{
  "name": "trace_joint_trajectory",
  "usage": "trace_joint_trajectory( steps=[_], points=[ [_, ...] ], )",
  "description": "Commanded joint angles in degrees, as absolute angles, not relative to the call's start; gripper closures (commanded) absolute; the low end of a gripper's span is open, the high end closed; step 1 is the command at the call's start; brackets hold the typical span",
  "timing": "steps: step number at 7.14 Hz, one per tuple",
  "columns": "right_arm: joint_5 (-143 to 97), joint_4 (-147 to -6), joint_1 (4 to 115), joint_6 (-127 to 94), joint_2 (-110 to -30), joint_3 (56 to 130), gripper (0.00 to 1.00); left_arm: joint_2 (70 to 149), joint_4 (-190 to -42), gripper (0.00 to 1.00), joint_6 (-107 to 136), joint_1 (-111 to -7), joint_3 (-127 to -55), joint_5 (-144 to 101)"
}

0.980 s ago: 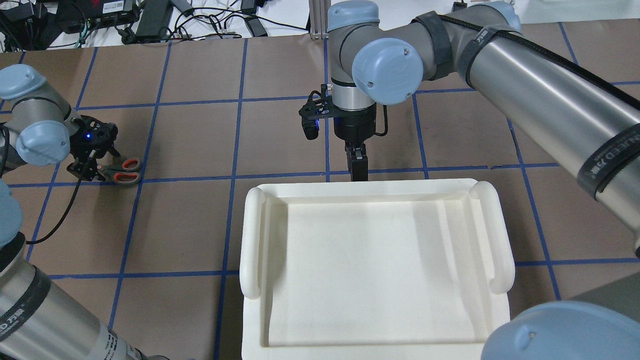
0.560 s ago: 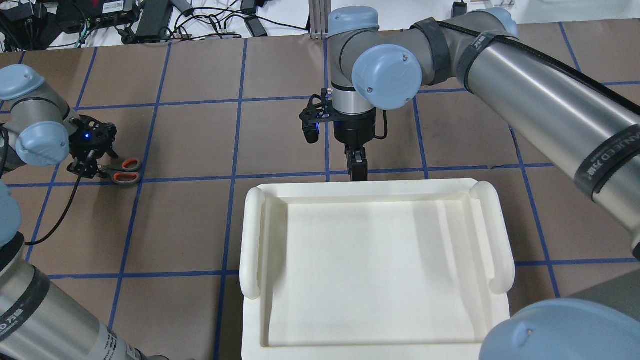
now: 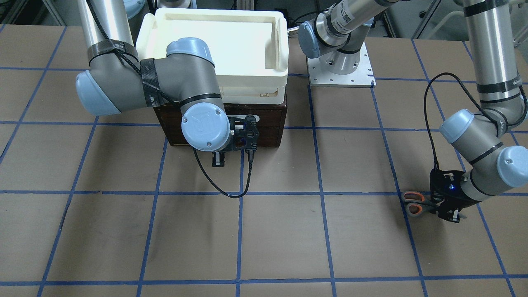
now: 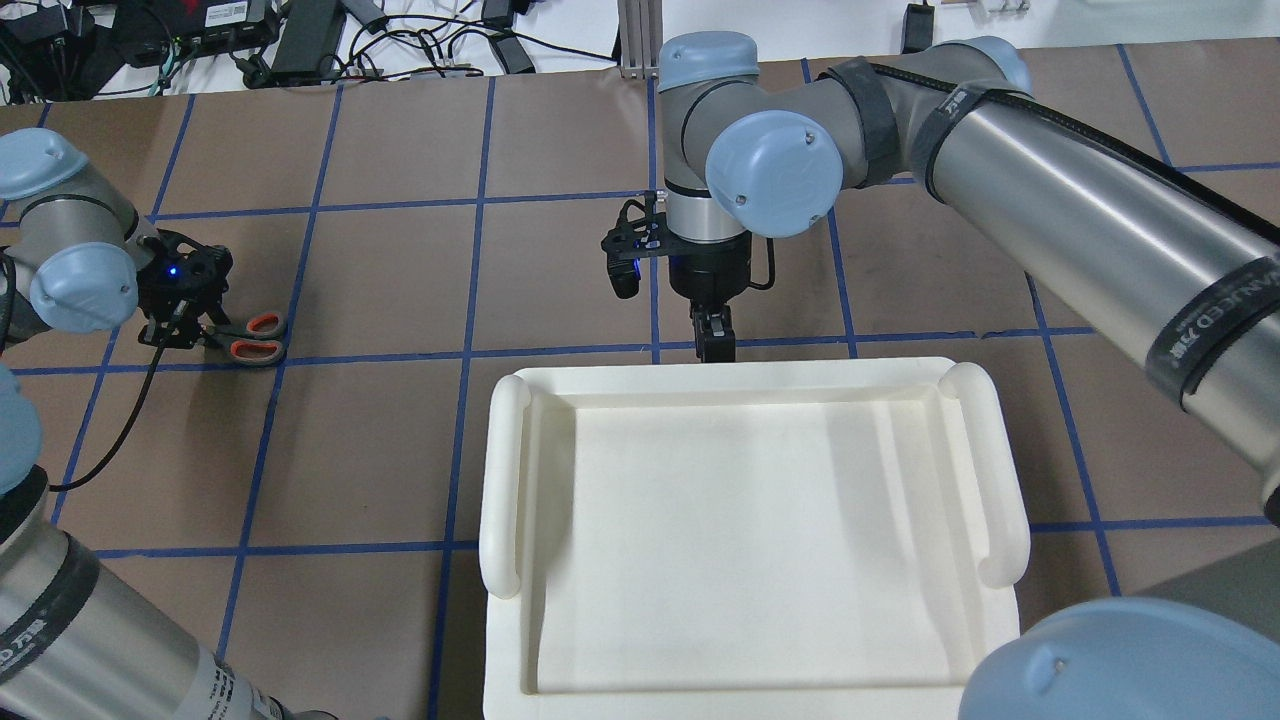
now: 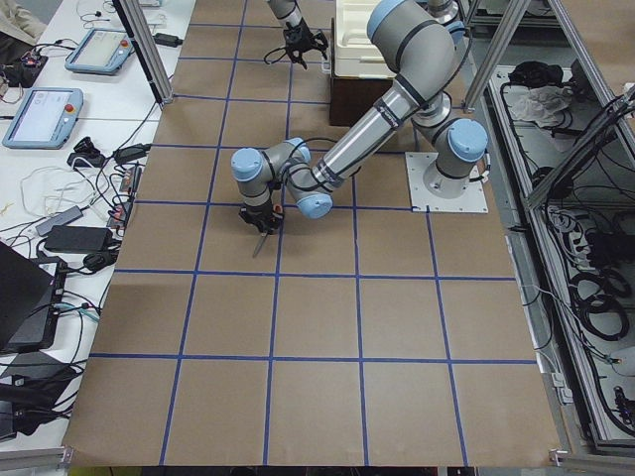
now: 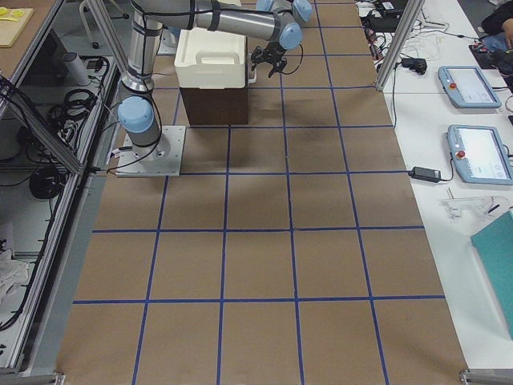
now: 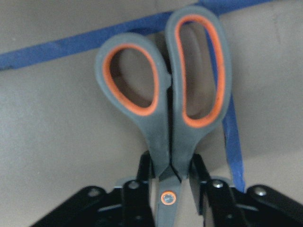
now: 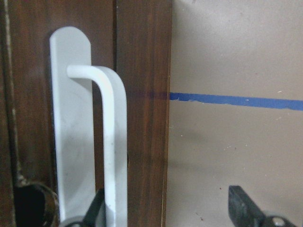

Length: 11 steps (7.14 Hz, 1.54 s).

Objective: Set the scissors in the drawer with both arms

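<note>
left gripper (image 7: 171, 170) pinching scissors (image 7: 163, 142) across the shanks by the red pivot, at table level well apart from drawer (image 8: 142, 94); can't tell if lifted | right gripper (image 8: 168, 208) spread around white bar handle (image 8: 113, 132), drawer looks shut | scissors likely light, stiff, thin: pivot hold should keep blades closed, may swivel

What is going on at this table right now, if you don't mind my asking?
The left gripper looks closed on the scissors near their pivot, and they seem to lie on the table, not yet lifted. The right gripper is open around the white handle of the drawer, which is shut, under a cream tray.
</note>
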<state>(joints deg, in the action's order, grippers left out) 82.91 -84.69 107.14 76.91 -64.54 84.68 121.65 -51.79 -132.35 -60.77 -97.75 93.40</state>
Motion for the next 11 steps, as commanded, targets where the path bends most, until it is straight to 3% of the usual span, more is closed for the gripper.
trace_joint_trajectory(
  steps=[1, 3, 8, 11],
  points=[
    [83.1, -86.7, 107.1, 76.9, -64.7, 84.7, 0.32, 121.3, -52.0, 0.84, -132.9, -60.7, -97.6, 93.4],
    [83.6, -88.3, 107.1, 78.8, -64.6, 84.1, 0.41, 122.2, -51.6, 0.85, -135.2, -59.3, -97.7, 93.3],
    [83.5, -89.8, 107.1, 79.3, -60.7, 78.2, 0.4, 118.4, -52.6, 0.96, -136.8, -59.3, -96.5, 92.3],
    [83.5, -90.1, 106.8, 80.0, -59.8, 75.9, 0.4, 114.3, -56.7, 0.97, -136.1, -60.2, -96.5, 90.5]
  ],
)
